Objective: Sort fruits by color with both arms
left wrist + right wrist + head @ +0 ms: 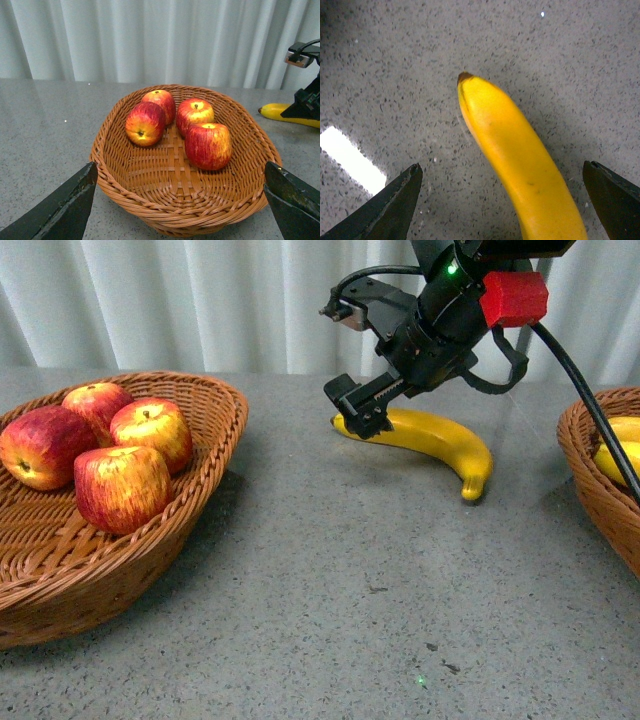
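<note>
Front view, left to right: four apples (pixel 100 450) sit in the left basket (pixel 215 400), and the left fingers (pixel 70 205) are out of view, spread and empty. Mid-desk (pixel 330 590) the banana (pixel 430 435) lies flat. The right fingers (pixel 360 405) straddle its tapered end, spread and gripping nothing. Closing that near the tip, they may squeeze it out, or it may swing and drop short of the right basket (pixel 590 480).

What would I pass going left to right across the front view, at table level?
Wicker basket holding four apples → loose banana lying on the table → second wicker basket at the right edge, with yellow bananas inside.
</note>
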You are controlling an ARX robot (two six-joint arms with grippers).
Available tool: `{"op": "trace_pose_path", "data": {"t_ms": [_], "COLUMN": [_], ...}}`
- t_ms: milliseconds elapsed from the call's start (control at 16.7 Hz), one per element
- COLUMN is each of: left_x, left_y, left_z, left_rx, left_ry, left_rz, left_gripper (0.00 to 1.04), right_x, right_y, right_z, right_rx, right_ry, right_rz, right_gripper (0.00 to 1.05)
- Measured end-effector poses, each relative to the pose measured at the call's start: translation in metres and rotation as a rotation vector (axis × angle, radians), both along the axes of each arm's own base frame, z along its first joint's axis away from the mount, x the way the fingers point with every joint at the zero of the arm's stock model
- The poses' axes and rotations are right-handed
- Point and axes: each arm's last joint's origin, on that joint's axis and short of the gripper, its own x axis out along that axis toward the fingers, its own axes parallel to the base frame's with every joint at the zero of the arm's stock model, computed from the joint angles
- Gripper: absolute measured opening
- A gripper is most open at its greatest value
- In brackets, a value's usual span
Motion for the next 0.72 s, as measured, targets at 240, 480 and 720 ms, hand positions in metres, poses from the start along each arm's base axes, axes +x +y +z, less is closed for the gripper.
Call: {"op": "trace_pose_path", "data": {"t_ms": [240,480,720], "left_x": [0.0,0.0,0.0], "left_y": [0.0,0.0,0.0], "left_z": [0.0,0.0,0.0], "left_rx": [0.0,0.0,0.0], "left_ry": [0.0,0.0,0.0], "left_rz": [0.0,0.0,0.0], "left_gripper": [0.98,0.98,0.98], "right_x": [0.001,0.002,0.002], "right_y": [-0.005,-0.007,-0.007], "right_z": [-0.017,-0.021,-0.025], "right_rx": [-0.081,-0.093,-0.087], "right_ry": [0.042,0.037,0.022], "right_rz": [-0.002,-0.01,-0.01], "right_gripper": [0.98,0.82,0.46]}}
